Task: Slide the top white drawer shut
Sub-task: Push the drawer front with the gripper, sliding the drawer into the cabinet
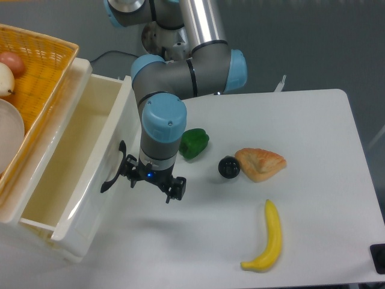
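Note:
The top white drawer stands pulled out from the cabinet at the left, and its deep plain white interior shows. Its front panel faces right and carries a curved black handle. My gripper hangs just right of the handle, close to the drawer front, pointing down at the table. Its two black fingers stand apart, with nothing between them. The left finger is next to the handle; I cannot tell whether it touches it. The lower drawer front is out of view.
A yellow wicker basket with an onion and a white plate sits on the cabinet at the far left. On the white table lie a green pepper, a black ball, a pastry and a banana. A dark object sits at the right edge.

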